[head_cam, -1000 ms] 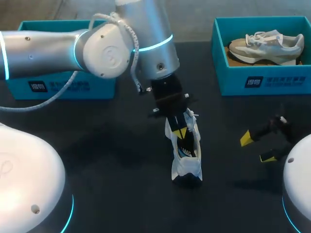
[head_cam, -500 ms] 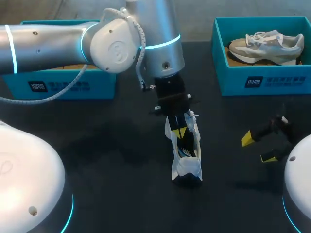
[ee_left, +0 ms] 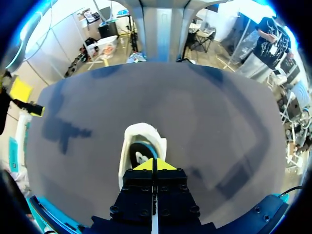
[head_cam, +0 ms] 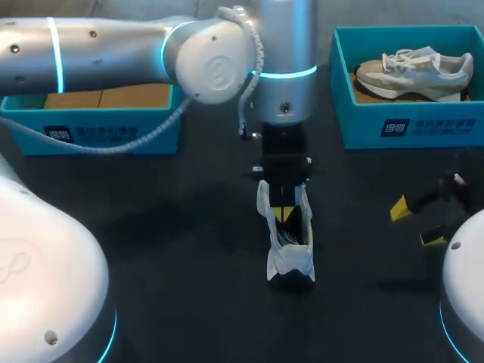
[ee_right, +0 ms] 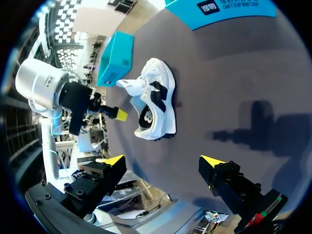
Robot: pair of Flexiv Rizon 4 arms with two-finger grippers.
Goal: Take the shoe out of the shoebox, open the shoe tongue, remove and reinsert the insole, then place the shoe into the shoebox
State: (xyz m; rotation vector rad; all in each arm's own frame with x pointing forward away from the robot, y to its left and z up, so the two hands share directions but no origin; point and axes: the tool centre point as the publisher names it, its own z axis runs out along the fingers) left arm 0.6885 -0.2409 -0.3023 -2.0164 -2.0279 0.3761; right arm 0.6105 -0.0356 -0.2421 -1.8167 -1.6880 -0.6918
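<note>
A white shoe [head_cam: 291, 257] stands on the dark table [head_cam: 166, 227]. The left gripper [head_cam: 283, 214] is over the shoe's opening, its tips pressed together with nothing seen between them. The right gripper [head_cam: 416, 224], spread wide, is well apart from the shoe, on its right.

The step is probably opening the tongue. Ease the tips under it gently and brace the shoe, which could tip.

The left wrist view shows the closed tips. Only the right wrist view shows the tongue [ee_right: 129, 84] sticking out beside them.
</note>
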